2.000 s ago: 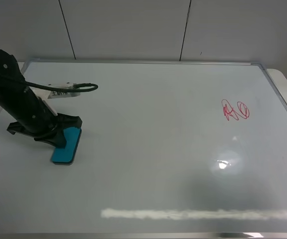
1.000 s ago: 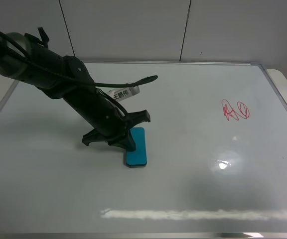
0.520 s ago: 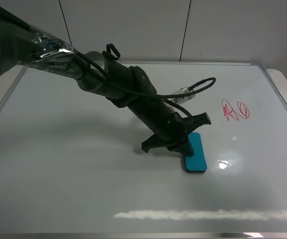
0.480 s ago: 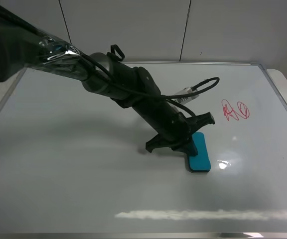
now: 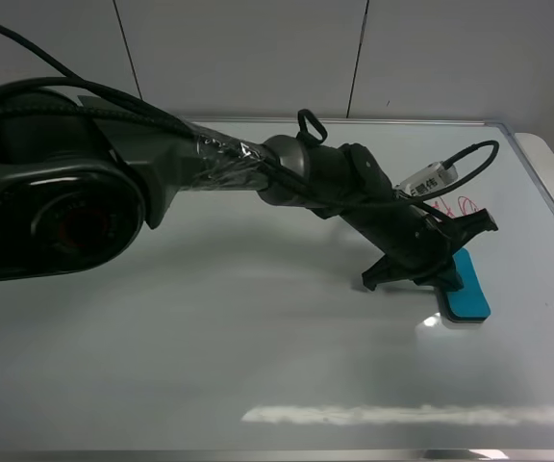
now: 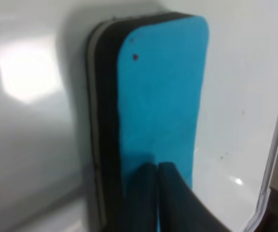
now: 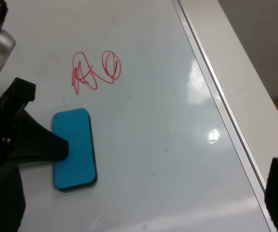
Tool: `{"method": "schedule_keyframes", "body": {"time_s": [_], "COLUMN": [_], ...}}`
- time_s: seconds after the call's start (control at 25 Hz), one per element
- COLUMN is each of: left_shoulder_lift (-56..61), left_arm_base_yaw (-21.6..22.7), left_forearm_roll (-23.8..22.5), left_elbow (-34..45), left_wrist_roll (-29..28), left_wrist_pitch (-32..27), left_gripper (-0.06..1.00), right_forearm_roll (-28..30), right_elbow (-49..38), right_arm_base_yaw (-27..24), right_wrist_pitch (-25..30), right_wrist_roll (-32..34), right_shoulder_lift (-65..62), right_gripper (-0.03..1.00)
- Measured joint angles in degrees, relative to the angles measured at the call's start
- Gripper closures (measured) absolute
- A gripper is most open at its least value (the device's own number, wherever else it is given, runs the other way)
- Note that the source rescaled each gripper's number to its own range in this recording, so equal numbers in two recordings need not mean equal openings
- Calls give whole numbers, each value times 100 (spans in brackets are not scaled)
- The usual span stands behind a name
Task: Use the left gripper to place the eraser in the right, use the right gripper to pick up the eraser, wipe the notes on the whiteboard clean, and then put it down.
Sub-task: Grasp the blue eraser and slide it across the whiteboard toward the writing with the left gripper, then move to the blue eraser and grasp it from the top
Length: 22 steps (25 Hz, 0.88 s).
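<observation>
My left gripper [image 5: 445, 276] presses closed fingers onto the eraser [image 5: 467, 295] on the whiteboard [image 5: 258, 318]. My right gripper [image 7: 139, 203] stands wide, empty, near the notes [image 7: 94, 70]

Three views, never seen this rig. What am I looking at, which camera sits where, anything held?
It is a two-armed robot working over a whiteboard. The wide picture comes from a camera mounted high above the board. The other two come from cameras on each arm's wrist.

In the high view, the thick black arm reaching across from the left ends in the left gripper. Its fingers are shut and press on the top of a teal eraser, which lies flat on the board. The left wrist view shows that same eraser up close, with its dark felt layer.

The right wrist view looks down on the eraser and the red notes just beyond it. The right gripper itself stays out of the high view and holds nothing.
</observation>
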<state>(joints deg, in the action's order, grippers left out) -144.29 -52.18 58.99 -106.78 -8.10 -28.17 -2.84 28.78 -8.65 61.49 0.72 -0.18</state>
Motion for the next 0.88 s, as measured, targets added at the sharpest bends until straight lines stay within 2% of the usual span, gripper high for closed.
{"method": "schedule_keyframes", "body": {"time_s": [0.16,0.28,0.6,0.88], "left_shoulder_lift": [-83,-37,992,2224], "left_arm_base_yaw": [-46,-53,-35,437], "left_forearm_roll": [-24,-213,-1830,-2831], "left_elbow": [-194,-215,-167,894], "left_wrist_roll": [-12,-12,219,810], "left_wrist_pitch": [29,24,104,123], "left_gripper": [94,94,94,94], "right_forearm_roll": [0,0,0,0], "right_elbow": [0,0,0,0], "right_arm_base_yaw": [0,0,0,0], "right_wrist_pitch": [0,0,0,0], "right_wrist_roll": [0,0,0,0], "right_shoulder_lift": [0,0,0,0], "right_gripper": [-3,-3,-3,-3]}}
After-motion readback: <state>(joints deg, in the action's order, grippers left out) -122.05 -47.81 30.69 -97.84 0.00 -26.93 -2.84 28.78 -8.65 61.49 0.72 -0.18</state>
